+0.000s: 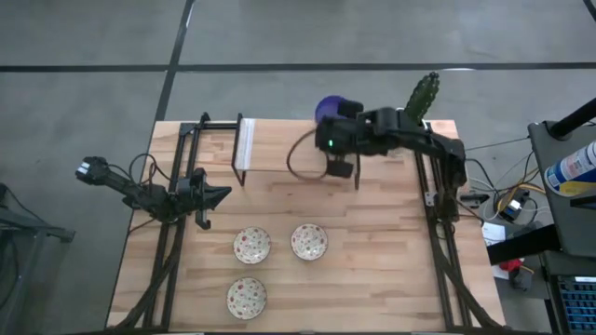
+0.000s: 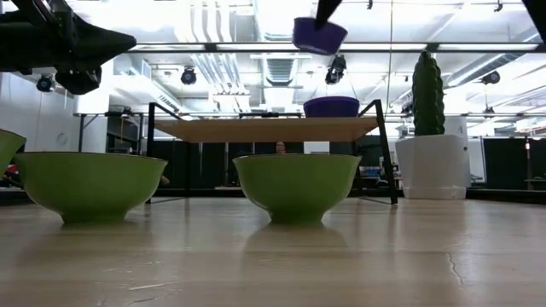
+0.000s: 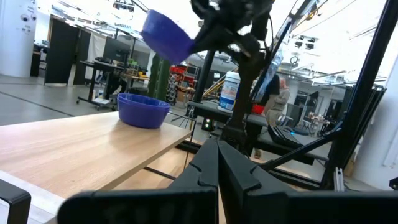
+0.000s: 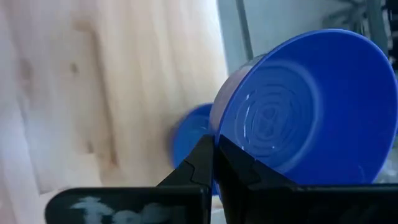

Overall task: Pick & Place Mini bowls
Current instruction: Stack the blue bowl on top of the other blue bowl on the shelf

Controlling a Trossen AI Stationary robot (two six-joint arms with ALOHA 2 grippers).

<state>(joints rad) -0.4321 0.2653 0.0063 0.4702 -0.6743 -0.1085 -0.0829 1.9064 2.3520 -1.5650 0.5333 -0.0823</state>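
Note:
Three cream speckled mini bowls stand on their bases on the near half of the table; in the low view their outsides look green. My right gripper is over the raised wooden shelf at the far edge, shut on a cobalt blue mini bowl. Another blue bowl sits on the shelf below it, also seen in the left wrist view. My left gripper hovers shut at the table's left side, touching nothing. My right gripper pinches the blue bowl by its rim, coming from above with the fingers pointing down. The bowl is lifted clear of the shelf and hangs tilted below the fingers, above the other blue bowl.
A tall green cactus in a white pot stands at the far right corner beside the shelf. A flat white strip lies along the shelf's left end. Bare wood lies right of the speckled bowls. A person stands in the room behind.

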